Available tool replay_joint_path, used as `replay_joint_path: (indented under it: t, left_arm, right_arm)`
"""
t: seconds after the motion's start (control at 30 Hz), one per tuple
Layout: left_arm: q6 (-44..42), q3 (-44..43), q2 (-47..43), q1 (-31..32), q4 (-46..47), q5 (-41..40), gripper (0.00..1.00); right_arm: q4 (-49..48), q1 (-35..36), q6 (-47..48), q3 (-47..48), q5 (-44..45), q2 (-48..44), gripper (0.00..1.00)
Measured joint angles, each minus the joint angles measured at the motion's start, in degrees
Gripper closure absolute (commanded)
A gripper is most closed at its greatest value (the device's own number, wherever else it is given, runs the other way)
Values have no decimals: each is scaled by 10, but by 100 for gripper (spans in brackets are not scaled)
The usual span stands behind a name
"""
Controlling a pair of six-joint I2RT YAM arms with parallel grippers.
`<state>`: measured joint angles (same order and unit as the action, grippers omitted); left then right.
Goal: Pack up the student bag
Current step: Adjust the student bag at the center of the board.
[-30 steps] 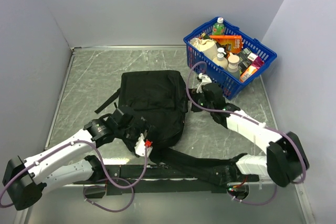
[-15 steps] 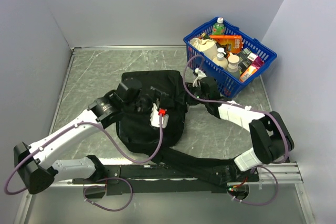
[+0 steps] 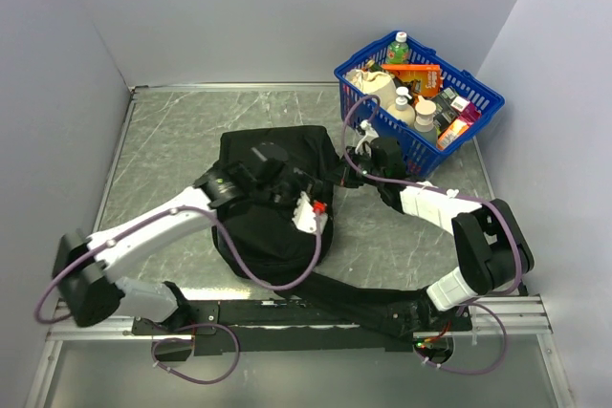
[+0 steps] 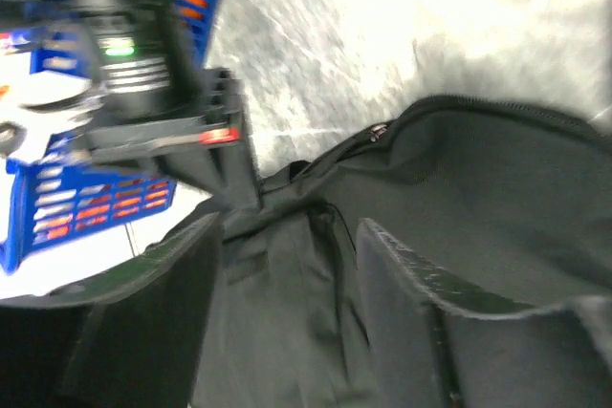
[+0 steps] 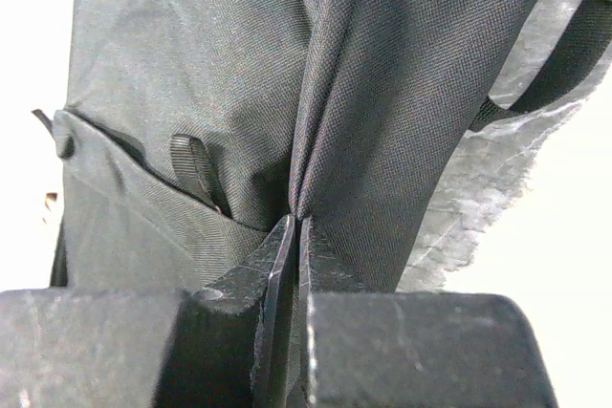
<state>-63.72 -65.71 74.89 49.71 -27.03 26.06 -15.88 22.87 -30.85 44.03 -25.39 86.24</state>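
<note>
Backpack (image 3: 311,152): on table (image 3: 172,140), under left gripper (image 4: 287,226), edge between right gripper (image 5: 295,226) fingers. Basket (image 3: 435,158): just behind right gripper.

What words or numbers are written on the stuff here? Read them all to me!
None can be read.
Orange box in the blue basket: print too small.
White-capped green bottle: label too small.
Other basket items: too small from above, blurred in the left wrist view.
Student bag: no writing shows.

my left arm (image 3: 143,231) and right arm (image 3: 435,205): white shells, black joints; purple cables (image 3: 271,286) loop above the black base rail (image 3: 239,312); left gripper (image 4: 287,332) mostly black.
</note>
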Motion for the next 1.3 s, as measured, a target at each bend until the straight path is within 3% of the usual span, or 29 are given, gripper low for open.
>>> replay_joint_path:
  t: [0.1, 0.37, 0.67, 0.8, 1.03, 1.3]
  left_arm:
    - [-63, 20, 48, 16, 29, -29, 48]
    - [-132, 50, 133, 49, 62, -67, 47]
    - [-131, 22, 143, 52, 80, -82, 52]
    - [-130, -9, 144, 52, 60, -83, 47]
    - [-208, -86, 143, 45, -58, -74, 51]
    - [-216, -76, 153, 43, -15, -79, 51]
  right_arm:
    - [-2, -2, -8, 0, -7, -2, 94]
    - [-9, -3, -23, 0, -18, -2, 96]
    - [-13, -5, -23, -1, -22, -2, 97]
    - [-14, -7, -23, -1, -24, -2, 98]
    - [-7, -7, -17, -1, -32, -9, 99]
    - [6, 4, -12, -1, -32, -20, 100]
